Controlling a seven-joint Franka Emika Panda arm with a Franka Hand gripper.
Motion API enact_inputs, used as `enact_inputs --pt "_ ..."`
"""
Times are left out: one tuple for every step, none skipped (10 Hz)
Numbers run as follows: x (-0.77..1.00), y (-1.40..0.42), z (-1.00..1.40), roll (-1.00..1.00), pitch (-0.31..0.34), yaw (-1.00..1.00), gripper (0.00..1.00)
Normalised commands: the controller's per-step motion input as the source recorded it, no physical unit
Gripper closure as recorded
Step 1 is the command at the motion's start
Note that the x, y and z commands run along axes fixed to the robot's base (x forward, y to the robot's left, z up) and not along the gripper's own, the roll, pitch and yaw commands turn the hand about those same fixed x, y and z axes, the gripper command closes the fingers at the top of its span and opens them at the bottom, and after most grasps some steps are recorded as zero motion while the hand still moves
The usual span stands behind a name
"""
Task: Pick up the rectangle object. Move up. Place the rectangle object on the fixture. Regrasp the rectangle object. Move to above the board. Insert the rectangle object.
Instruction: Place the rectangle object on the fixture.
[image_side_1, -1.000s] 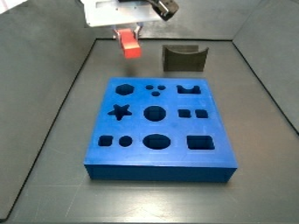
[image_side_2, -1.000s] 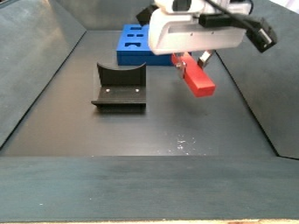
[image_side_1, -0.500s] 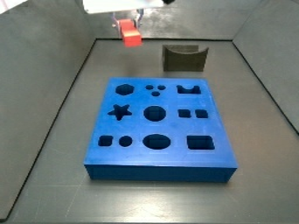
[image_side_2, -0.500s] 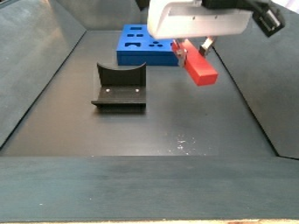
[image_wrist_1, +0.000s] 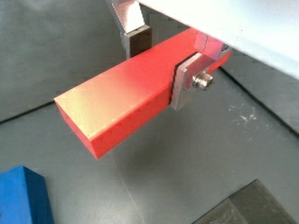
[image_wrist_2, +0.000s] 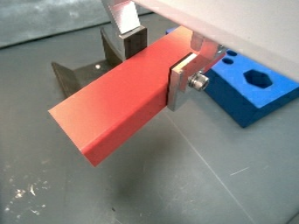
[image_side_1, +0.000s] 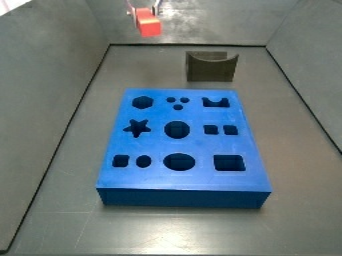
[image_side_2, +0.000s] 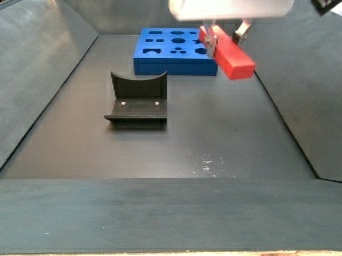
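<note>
Wrist views, gripper (image_wrist_1: 163, 54): I see both silver finger plates clamped on the rectangle object (image_wrist_1: 128, 101), one plate against each long side; the same grip shows from the second wrist camera, gripper (image_wrist_2: 156, 54) on the rectangle object (image_wrist_2: 122, 109).
Wrist views, block: the red-orange bar sticks out well beyond the fingers (image_wrist_1: 188, 80), its square end face free in the air, with grey floor beneath it.
Wrist views, surroundings: I can make out a blue corner of the board (image_wrist_1: 21, 200) in a wrist view; in a wrist view the board (image_wrist_2: 260, 89) with a hexagon hole lies past the fingers (image_wrist_2: 184, 81), and the fixture (image_wrist_2: 96, 64) stands on the floor behind the block.
Side view, block: the rectangle object (image_side_1: 146, 21) hangs high just left of the middle, near the picture's top edge, clear of everything; the gripper itself is cut off there.
Side view, board: the board (image_side_1: 181, 149) lies flat in the middle of the floor, holes up.
Side view, fixture: the fixture (image_side_1: 210, 66) stands beyond the board's far edge, apart from it and to the right of the block.
Side view, gripper: only the pale underside of the gripper (image_side_2: 225, 33) shows at the top, gripping the rectangle object (image_side_2: 234, 57), which slants down toward me, in the air.
Side view, fixture and board: the fixture (image_side_2: 135, 101) sits on the floor left of the block; the board (image_side_2: 173, 52) lies farther back.
</note>
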Motion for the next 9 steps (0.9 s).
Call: enact_inputs --pt "-0.02 0.0 0.67 0.14 0.077 0.03 1.0" --pt "-0.02 0.0 0.56 0.13 0.078 0.03 1.0" --pt "-0.01 0.01 0.45 0.12 0.082 0.03 1.0" --pt "-0.01 0.01 0.34 0.12 0.085 0.03 1.0" --pt "-0.01 0.01 0.18 0.1 0.087 0.03 1.0" --pt "1.0 0.05 0.18 0.17 -0.036 -1.0 1.0" --pt "1.0 0.05 0.15 0.15 -0.031 -1.0 1.0" --pt "1.0 0.05 0.14 0.13 -0.013 -1.0 1.0" --pt "1.0 0.04 0.11 0.1 0.037 -0.63 1.0"
